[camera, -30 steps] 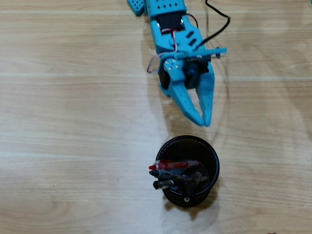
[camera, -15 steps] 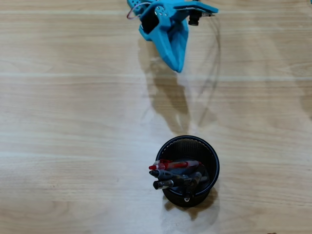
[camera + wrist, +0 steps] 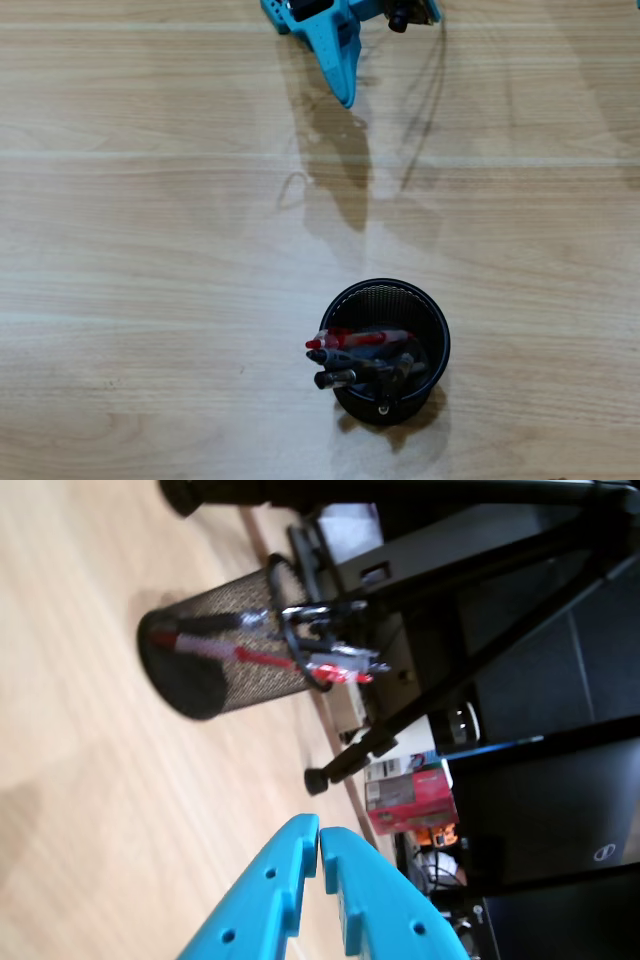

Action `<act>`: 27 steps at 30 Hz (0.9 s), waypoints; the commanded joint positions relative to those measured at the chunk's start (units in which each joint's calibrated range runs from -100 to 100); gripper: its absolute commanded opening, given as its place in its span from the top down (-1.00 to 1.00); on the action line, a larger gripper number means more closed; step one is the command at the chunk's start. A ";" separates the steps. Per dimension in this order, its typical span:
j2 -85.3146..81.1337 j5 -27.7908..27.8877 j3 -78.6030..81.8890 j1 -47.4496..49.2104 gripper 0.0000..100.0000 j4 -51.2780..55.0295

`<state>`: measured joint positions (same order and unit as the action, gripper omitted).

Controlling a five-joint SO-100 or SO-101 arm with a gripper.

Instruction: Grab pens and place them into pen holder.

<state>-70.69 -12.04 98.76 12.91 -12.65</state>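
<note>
The black mesh pen holder point(image 3: 432, 325) stands on the wooden table, low and right of centre in the overhead view. Several pens lean inside it, a red and clear one point(image 3: 362, 338) on top, dark ones point(image 3: 345, 377) below. The wrist view shows the pen holder point(image 3: 205, 645) upper left, lying sideways in the picture, pens point(image 3: 330, 665) sticking out of its mouth. My blue gripper point(image 3: 346, 98) is at the top edge of the overhead view, far from the cup. Its jaws are shut with nothing between them, also seen in the wrist view point(image 3: 319, 831).
Bare light wood table point(image 3: 150, 250) surrounds the cup. In the wrist view, black tripod legs point(image 3: 420, 705) stand on the table, and a red box point(image 3: 410, 795) and dark furniture beyond the table's far edge.
The gripper has drawn back from just above the cup to the top edge of the overhead view and its fingers have come together. Cup and pens have not moved.
</note>
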 commanded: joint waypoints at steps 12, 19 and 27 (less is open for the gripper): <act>-24.81 8.27 0.61 -12.41 0.95 49.23; -28.63 11.52 0.52 -12.96 0.95 61.99; -28.80 12.77 0.16 -12.77 0.95 65.99</act>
<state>-98.73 0.39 98.85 0.52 53.13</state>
